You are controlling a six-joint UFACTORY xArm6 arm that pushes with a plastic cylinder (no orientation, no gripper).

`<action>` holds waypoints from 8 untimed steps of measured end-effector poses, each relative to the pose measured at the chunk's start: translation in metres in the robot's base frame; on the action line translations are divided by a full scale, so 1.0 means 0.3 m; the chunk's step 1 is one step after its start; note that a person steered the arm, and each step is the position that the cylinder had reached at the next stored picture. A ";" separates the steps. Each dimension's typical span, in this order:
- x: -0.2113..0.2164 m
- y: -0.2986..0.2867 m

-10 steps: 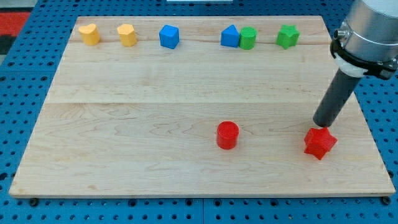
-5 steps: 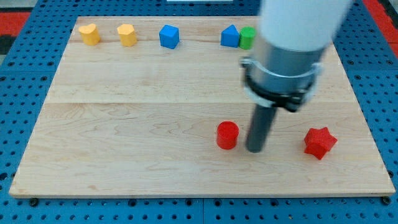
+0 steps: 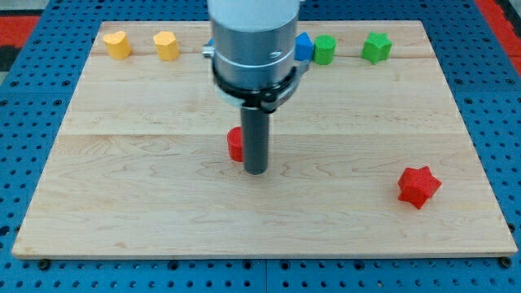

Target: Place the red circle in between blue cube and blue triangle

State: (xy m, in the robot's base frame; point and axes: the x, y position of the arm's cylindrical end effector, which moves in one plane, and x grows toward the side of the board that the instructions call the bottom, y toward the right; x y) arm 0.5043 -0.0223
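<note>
While my tip (image 3: 256, 171) sits center-board | red circle (image 3: 234, 145) touching rod's left, half hidden | no jaws on rig

The wooden board (image 3: 146, 187) lies flat on a blue base with holes (image 3: 24, 146). Along the view's top edge sit two yellow blocks (image 3: 116, 44) (image 3: 166, 45), a blue triangle (image 3: 304, 45) partly hidden by the arm, a green round block (image 3: 325, 49) and a green star (image 3: 376, 46). A red circle (image 3: 234, 145) sits near the middle, half hidden by the rod, and a red star (image 3: 418, 186) sits at the lower right.
</note>
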 end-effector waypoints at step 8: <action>-0.259 0.049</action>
State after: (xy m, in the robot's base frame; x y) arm 0.4266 -0.0077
